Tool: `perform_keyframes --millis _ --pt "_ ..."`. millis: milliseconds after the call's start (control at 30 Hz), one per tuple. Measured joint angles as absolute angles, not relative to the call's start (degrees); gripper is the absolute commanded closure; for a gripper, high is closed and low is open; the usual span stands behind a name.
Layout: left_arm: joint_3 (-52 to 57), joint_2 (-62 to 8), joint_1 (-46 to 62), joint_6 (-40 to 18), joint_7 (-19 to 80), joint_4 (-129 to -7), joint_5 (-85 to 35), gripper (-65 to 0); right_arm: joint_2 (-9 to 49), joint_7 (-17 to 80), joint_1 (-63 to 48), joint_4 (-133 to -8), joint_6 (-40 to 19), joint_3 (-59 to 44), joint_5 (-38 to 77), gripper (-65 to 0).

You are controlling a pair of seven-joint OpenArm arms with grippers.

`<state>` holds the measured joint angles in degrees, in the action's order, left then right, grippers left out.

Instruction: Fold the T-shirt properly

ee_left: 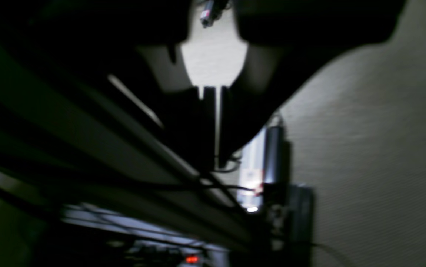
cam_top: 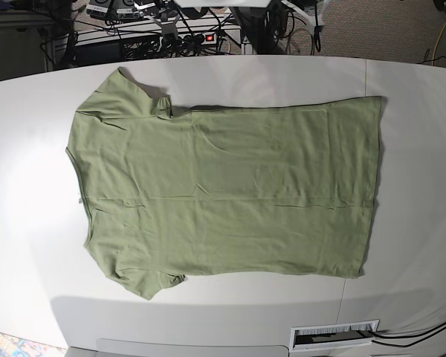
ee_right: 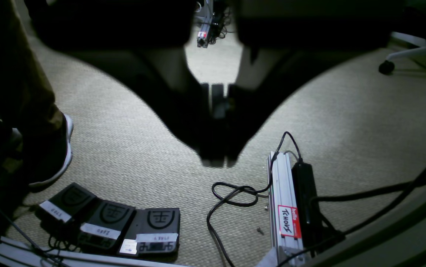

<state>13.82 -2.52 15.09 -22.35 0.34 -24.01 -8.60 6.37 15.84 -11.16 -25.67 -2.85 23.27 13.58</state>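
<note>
Base view: T-shirt (cam_top: 230,190) flat, table (cam_top: 30,245) margins bare; both claws closed, holding nothing.

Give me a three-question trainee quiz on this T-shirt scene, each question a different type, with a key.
1. True or false: the T-shirt lies spread flat and unfolded on the table.
2. In the base view, the collar end points: A) left B) right C) toward the top edge.
3. Fill in: in the base view, the number of grippers touching the shirt is ____.

Key: 1 true. 2 A. 3 zero; neither arm touches the shirt there, and both wrist cameras show floor.
</note>
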Motion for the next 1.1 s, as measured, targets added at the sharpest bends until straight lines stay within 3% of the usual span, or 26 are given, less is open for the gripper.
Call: perform_keyframes --millis 933,1100 --pt "13.6 -4.0 18.7 -24.2 -1.6 -27.4 -8.4 0.0 8.6 17.3 -11.3 -25.9 -3.0 23.3 13.5 0.0" --pt "13.6 -4.6 20.3 -26.4 -1.6 -28.1 -9.7 0.0 8.6 17.8 -12.1 -26.0 -5.7 23.3 11.9 0.0"
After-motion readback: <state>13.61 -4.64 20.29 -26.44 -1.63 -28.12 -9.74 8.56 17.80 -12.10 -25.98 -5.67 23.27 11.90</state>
